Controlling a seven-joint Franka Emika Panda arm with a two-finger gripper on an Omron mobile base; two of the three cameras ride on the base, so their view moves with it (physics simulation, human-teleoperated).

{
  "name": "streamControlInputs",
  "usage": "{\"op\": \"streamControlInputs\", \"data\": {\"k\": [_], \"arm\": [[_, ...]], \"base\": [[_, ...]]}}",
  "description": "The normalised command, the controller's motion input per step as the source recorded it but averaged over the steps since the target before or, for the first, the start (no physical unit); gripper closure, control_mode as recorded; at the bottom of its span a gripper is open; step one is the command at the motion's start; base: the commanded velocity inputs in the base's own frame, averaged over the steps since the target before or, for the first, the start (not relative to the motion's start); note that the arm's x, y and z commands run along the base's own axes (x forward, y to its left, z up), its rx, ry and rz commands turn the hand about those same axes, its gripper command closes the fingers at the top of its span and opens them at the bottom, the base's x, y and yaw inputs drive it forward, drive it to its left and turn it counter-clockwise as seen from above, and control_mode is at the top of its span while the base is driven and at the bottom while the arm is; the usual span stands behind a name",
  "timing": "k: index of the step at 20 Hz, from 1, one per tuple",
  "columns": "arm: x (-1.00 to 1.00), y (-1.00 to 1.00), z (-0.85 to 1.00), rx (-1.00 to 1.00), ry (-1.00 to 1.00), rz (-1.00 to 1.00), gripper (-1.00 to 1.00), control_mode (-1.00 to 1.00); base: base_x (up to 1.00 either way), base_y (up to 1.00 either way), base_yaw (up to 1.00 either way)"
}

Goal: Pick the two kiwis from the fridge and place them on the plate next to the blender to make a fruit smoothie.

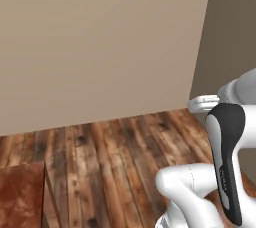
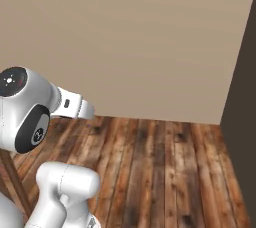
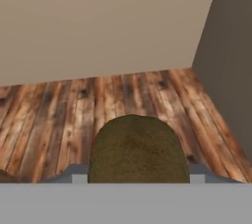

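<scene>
step: carrying kiwi toward plate | fingers: gripping the kiwi's sides, above wooden floor | handling: judging it light, soft-skinned, squashable; holding gently across its middle is suiting best

one kiwi, one wooden floor, two walls, one brown cabinet

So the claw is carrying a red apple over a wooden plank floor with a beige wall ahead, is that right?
Not quite. The thing in the claw is a kiwi, dull brown-green and fuzzy, not a red apple. The hand view shows it. The rest holds: wooden plank floor below and beige wall ahead.
</scene>
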Motion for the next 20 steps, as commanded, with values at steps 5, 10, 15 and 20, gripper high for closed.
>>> {"op": "streamControlInputs", "data": {"k": [5, 10, 15, 20], "arm": [[0.00, 0.00, 0.00, 0.00, 0.00, 0.00, 1.00, 1.00], [0.00, 0.00, 0.00, 0.00, 0.00, 0.00, 1.00, 1.00], [0.00, 0.00, 0.00, 0.00, 0.00, 0.00, 1.00, 1.00], [0.00, 0.00, 0.00, 0.00, 0.00, 0.00, 1.00, 1.00]], "base": [[1.00, 0.11, 0.06], [1.00, 0.03, 0.22], [0.86, -0.11, 0.83], [0.72, -0.11, 0.89]]}}
